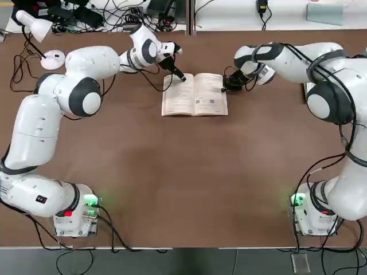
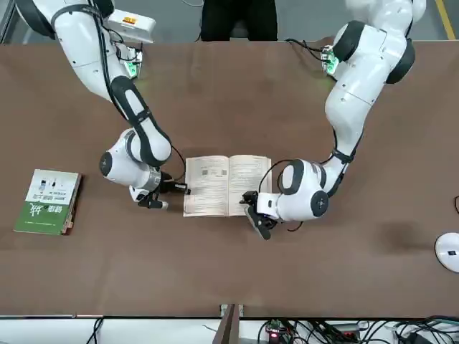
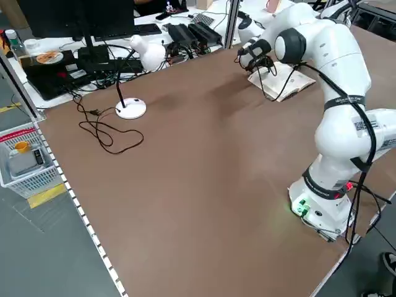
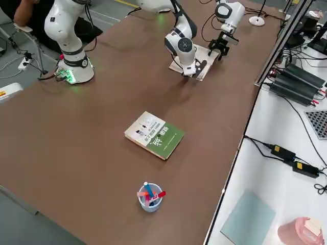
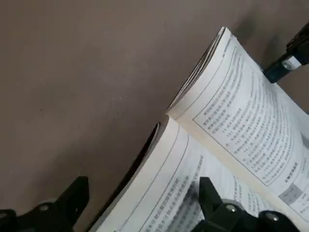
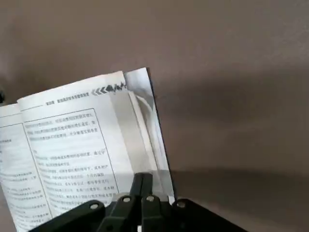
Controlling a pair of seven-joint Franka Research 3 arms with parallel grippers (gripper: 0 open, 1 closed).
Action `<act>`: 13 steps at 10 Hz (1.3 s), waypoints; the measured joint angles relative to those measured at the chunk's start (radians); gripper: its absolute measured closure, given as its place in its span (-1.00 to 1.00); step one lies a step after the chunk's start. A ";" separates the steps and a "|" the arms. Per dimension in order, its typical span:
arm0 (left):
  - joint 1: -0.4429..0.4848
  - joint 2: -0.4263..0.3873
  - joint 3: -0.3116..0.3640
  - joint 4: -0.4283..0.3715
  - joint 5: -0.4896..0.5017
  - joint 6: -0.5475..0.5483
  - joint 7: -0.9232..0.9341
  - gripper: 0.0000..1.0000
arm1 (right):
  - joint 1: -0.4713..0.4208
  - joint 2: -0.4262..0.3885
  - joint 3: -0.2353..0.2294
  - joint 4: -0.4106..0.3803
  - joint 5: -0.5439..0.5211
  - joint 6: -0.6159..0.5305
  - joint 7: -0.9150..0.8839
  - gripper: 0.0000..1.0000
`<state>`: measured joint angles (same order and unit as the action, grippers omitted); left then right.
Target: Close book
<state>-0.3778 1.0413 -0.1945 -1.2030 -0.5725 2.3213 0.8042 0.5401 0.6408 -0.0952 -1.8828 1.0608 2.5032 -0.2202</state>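
While book (image 1: 195,95) lies open, L gripper (image 1: 182,77) spread over its left-page corner, R gripper (image 1: 225,87) pressed together at its right edge: closing not begun.

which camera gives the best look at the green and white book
The right side view: the green-and-white book lies closed mid-frame, cover fully shown. The front view shows it smaller, near the table's edge. The top, left side and wrist views miss it.

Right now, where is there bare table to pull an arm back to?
Free: the broad tabletop between the open book and the arm bases. Crowded: around the book, with the left gripper at its far corner and the right gripper on its other edge.
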 joint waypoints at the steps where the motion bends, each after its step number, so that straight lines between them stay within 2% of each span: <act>1: 0.000 0.001 0.000 0.000 -0.015 -0.003 0.000 -1.00 | 0.000 0.000 0.000 0.000 0.000 -0.001 0.000 0.98; 5: 0.000 0.001 -0.001 0.000 -0.060 -0.040 0.000 -1.00 | -0.002 0.000 -0.001 0.000 0.000 -0.002 0.000 0.98; 13: 0.008 -0.010 -0.001 0.032 -0.065 -0.174 -0.084 -1.00 | -0.005 0.000 -0.002 0.001 0.000 -0.005 -0.001 0.98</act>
<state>-0.3699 1.0318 -0.1958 -1.1715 -0.6373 2.1476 0.7202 0.5352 0.6408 -0.0967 -1.8813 1.0608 2.4984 -0.2208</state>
